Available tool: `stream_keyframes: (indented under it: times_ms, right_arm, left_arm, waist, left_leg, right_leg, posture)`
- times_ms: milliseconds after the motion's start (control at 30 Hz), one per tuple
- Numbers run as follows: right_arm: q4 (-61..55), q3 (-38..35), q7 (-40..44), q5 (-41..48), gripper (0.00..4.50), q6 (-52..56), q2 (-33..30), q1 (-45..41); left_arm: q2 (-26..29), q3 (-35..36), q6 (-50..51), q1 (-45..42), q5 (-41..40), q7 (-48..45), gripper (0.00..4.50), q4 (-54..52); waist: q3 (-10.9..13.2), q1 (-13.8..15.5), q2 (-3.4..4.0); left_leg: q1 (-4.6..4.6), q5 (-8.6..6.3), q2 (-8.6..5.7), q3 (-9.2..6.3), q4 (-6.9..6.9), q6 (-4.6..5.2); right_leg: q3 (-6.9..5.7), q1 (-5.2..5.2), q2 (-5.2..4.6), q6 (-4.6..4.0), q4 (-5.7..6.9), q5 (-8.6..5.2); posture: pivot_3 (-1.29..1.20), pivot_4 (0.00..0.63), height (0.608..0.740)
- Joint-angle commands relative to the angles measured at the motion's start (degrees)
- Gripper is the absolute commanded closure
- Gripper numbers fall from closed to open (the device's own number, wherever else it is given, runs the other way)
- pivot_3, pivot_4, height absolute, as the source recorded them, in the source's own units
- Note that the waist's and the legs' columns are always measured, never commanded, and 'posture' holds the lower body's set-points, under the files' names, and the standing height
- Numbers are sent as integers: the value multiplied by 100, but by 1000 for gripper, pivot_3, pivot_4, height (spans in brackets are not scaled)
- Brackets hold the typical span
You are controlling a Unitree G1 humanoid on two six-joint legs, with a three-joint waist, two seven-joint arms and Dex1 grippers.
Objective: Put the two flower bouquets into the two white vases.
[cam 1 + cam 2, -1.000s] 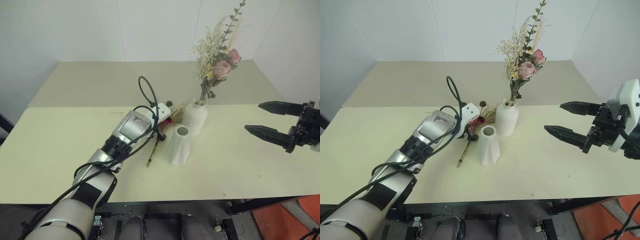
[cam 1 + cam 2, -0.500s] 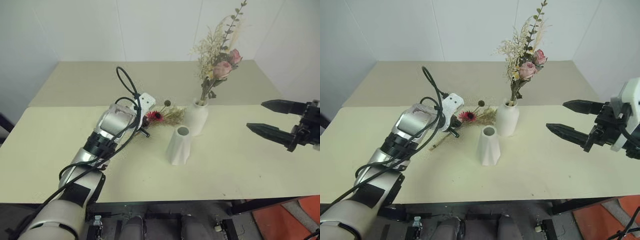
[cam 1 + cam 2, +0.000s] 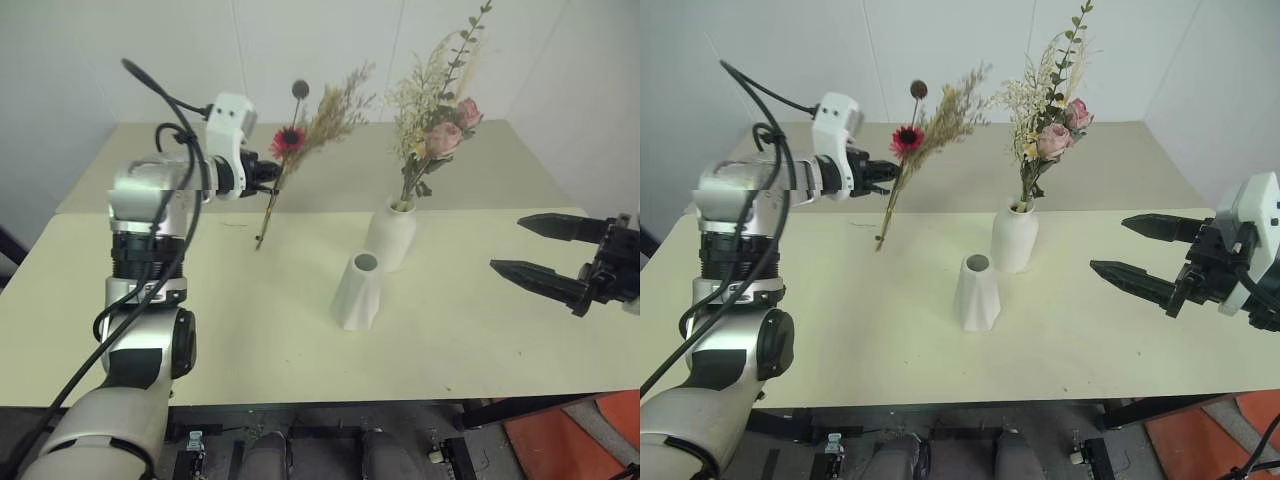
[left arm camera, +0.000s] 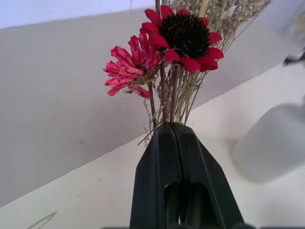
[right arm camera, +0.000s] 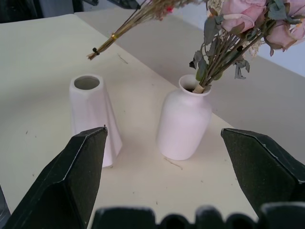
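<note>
Left gripper (image 3: 268,173), its 2 black fingers pressed together, pinched the thin stems of the slim dried bouquet (image 3: 300,140) and held it in the air above the far left part of the pale cream table (image 3: 120,280), well apart from both vases. That bunch carried a magenta-red flower with a dark centre (image 4: 183,36), a smaller ragged red bloom beside it, a dark round seed head on a stalk and feathery tan grasses fanning up to the right; its bound stem ends hung down to the left, clear of the tabletop. Raised and bent at the elbow, the left arm had its gripper pointing roughly level toward the right. Nearer the table's middle stood the shorter matte white cone vase (image 3: 357,291) with its mouth empty, and just behind it the taller rounded white bottle vase (image 3: 392,236) with the bushy bouquet of pink roses and cream sprigs (image 3: 432,110) upright in its narrow neck. On the right side, the right gripper (image 3: 550,256) hovered over the table edge, pointing left toward the vases, its 2 black fingers spread wide with nothing between them.
</note>
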Motion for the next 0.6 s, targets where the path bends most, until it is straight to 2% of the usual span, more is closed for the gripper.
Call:
stream_keyframes:
  times_ms: [33,267,600]
  right_arm:
    - [-160,-273,12,60,0,-162,11,33]
    - [-337,-468,-4,74,0,-187,129,317]
    - [-327,-831,249,146,0,-110,19,644]
  left_arm:
    - [15,684,-106,-310,-838,-304,4480,-149]
    - [237,723,-280,-401,-1699,-1265,4480,115]
    - [319,332,-1339,-52,-2125,-2780,4480,109]
  waist:
    - [0,0,0]
    - [0,0,0]
    - [0,-3,1]
  left_leg:
    - [0,0,0,-1,0,0]
    - [2,0,-2,0,0,-1]
    - [4,0,0,2,-2,-1]
  right_leg:
    - [-1,0,0,0,0,0]
    - [-1,2,0,0,3,0]
    - [0,3,1,-1,0,0]
  posture:
    - [0,150,740]
    - [0,150,740]
    - [0,150,740]
